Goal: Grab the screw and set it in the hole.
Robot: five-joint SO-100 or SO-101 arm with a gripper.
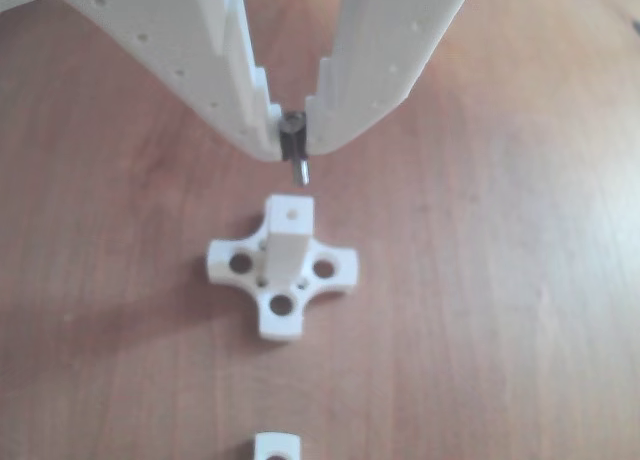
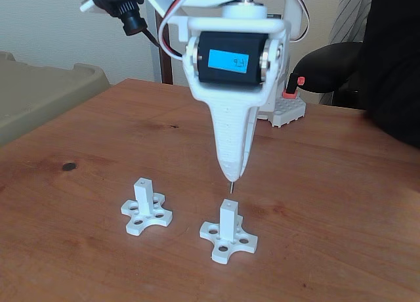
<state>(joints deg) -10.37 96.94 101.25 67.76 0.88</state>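
My white gripper [image 1: 292, 138] is shut on the screw [image 1: 294, 148], a thin dark-grey pin that hangs tip down from between the fingertips. Straight below stands a white square post on a cross-shaped base [image 1: 282, 270], with the hole [image 1: 291, 216] in its top face. In the fixed view the gripper [image 2: 231, 172] points down, and the screw [image 2: 231, 185] hovers a short gap above the right post [image 2: 228, 218]. The screw tip and the hole are apart.
A second, alike fixture [image 2: 146, 210] stands to the left in the fixed view; its post top [image 1: 277, 446] peeks in at the bottom edge of the other view. A white base block with a red part [image 2: 287, 108] sits behind. A dark chair [image 2: 367, 59] is at the right.
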